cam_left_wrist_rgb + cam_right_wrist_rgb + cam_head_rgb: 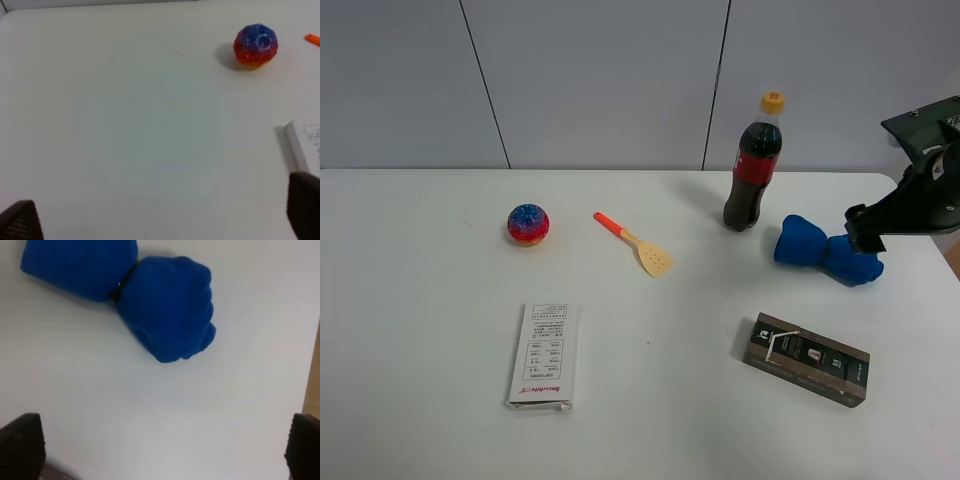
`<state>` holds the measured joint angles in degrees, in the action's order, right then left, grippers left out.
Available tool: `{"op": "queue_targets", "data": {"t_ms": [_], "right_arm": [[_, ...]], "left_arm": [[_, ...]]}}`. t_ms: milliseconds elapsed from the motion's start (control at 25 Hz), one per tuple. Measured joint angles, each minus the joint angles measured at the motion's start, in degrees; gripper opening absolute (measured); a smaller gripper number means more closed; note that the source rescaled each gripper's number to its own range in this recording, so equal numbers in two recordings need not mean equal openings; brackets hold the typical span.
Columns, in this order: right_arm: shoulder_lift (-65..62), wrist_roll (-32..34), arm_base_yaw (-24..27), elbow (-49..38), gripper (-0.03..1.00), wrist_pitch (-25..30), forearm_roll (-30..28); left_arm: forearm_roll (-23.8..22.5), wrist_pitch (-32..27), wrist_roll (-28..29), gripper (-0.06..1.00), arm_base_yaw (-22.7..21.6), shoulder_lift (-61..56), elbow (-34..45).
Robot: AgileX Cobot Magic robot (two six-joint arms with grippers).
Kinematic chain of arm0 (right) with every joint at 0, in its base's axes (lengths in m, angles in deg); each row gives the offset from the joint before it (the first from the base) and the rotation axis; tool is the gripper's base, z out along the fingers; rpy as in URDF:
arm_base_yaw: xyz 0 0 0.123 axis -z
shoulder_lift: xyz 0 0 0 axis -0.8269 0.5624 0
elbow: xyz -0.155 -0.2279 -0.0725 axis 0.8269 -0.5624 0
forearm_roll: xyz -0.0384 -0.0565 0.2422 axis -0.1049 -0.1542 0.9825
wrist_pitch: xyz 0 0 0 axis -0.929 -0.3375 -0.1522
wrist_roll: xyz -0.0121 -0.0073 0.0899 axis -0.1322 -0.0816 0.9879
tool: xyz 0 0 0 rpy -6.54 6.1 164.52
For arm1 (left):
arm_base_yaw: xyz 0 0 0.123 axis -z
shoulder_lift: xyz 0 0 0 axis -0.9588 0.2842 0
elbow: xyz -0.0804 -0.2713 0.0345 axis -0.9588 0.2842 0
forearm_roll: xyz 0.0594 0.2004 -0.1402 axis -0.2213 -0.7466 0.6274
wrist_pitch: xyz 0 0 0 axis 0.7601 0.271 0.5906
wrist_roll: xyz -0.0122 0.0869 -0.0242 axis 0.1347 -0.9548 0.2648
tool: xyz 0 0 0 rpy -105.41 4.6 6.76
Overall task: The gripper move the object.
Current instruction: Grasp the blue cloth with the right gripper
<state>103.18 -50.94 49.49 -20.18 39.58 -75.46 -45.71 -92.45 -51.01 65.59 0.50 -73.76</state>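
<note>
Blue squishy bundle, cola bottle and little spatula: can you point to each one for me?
Blue bundle point(827, 254): high camera view, at its pinched middle.
Cola bottle point(753, 170): high camera view, on its red label.
Spatula point(654, 260): high camera view, on its yellow blade.

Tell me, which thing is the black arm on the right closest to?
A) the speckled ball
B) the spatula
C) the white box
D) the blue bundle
D: the right gripper hangs right beside the blue bundle, far from everything else named.
</note>
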Motion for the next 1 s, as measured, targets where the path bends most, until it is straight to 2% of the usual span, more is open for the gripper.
{"op": "queue_targets", "data": {"t_ms": [200, 1000], "right_arm": [[0.1, 1.3, 2.3, 2.1, 0.96, -1.4, 0.0], [-0.1, 2.8, 2.3, 2.3, 0.96, -2.3, 0.3]], "left_arm": [[0.0, 0.0, 0.0, 1.0, 0.0, 0.0, 0.0], [0.0, 0.0, 0.0, 1.0, 0.0, 0.0, 0.0]]}}
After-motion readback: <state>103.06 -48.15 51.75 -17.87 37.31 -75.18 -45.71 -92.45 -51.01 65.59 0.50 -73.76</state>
